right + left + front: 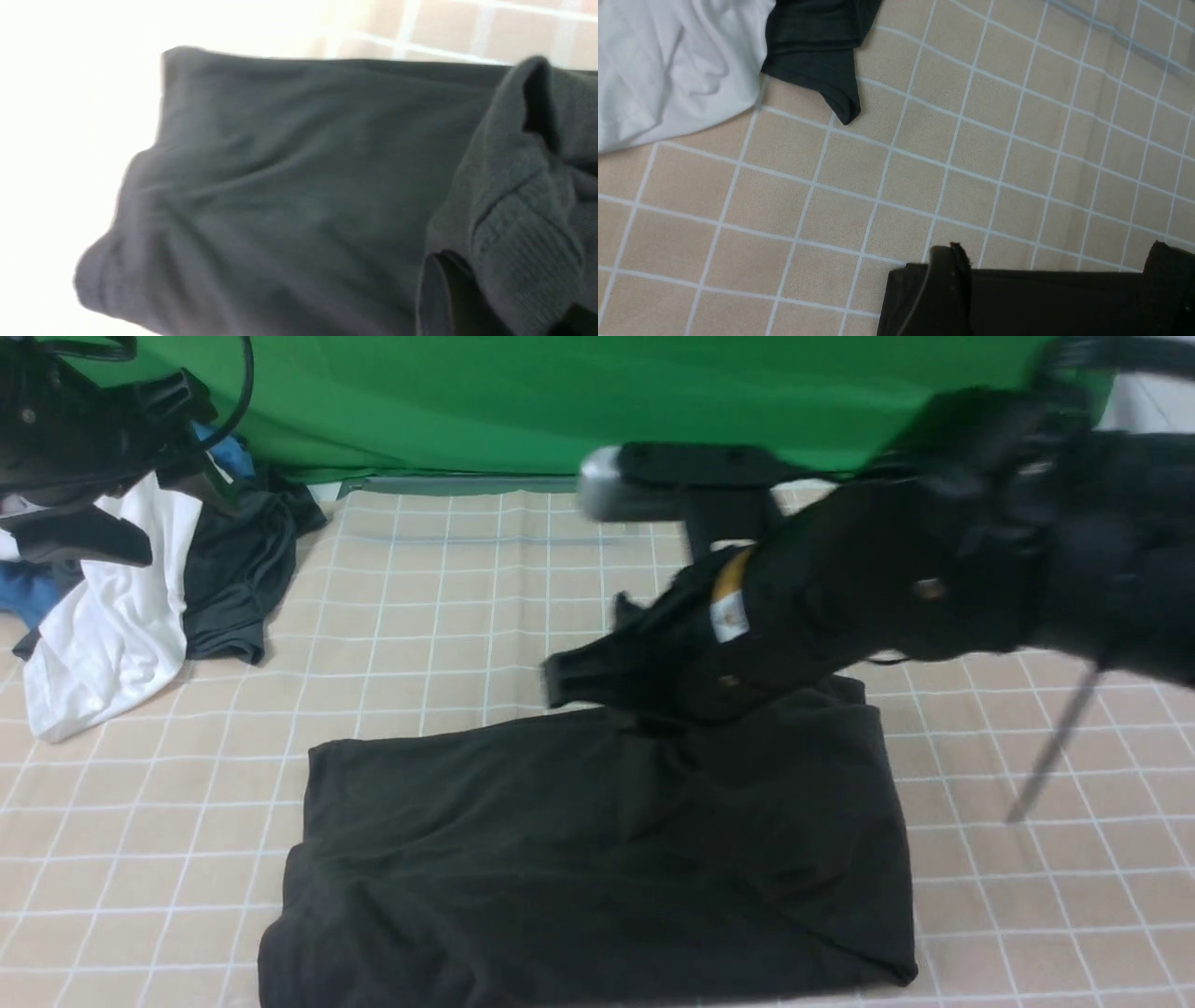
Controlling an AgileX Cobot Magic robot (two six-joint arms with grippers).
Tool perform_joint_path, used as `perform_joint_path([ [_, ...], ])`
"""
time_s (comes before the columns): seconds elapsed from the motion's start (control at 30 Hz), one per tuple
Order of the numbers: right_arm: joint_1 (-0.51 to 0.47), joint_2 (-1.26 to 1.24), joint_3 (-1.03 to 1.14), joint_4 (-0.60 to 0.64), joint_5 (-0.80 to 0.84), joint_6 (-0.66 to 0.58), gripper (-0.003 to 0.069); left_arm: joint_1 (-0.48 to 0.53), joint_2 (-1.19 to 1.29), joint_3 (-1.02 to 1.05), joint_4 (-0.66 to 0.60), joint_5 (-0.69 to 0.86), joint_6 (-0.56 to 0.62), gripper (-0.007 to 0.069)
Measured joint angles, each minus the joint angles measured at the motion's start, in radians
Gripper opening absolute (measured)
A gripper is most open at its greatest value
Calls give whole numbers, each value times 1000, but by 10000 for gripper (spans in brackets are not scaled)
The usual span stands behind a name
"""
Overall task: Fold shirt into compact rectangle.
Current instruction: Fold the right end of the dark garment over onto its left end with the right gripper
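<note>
The black shirt lies folded into a broad rectangle on the checked cloth near the front edge. Its right part is lifted off the table and drawn leftward over the folded body. My right gripper is shut on that bunched fabric. In the right wrist view the ribbed fold is pinched at the right gripper, with the shirt spread beneath. My left gripper hangs at the far left over the clothes pile. In its wrist view the left gripper is open and holds nothing.
A white garment, a dark grey garment and a blue one lie piled at the back left; the white garment and dark grey garment also show below the left wrist. A green backdrop closes the back. A thin dark strand hangs from the arm at right.
</note>
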State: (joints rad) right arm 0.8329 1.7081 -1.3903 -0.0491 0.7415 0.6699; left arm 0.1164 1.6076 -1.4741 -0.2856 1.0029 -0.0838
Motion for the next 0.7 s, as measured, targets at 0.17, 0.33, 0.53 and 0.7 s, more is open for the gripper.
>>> perform_joint_path([
  [0.17,53,108,-109,13,7,-7,67,0,0,0,1,-1,3,502],
  [0.33,92,195,-236,42,26,-39,67,0,0,0,2,-2,4,502],
  [0.53,117,227,-280,62,1,-81,80,0,0,0,4,-15,4,502],
  [0.7,134,250,-280,69,-18,-86,103,0,0,0,4,-20,4,502],
])
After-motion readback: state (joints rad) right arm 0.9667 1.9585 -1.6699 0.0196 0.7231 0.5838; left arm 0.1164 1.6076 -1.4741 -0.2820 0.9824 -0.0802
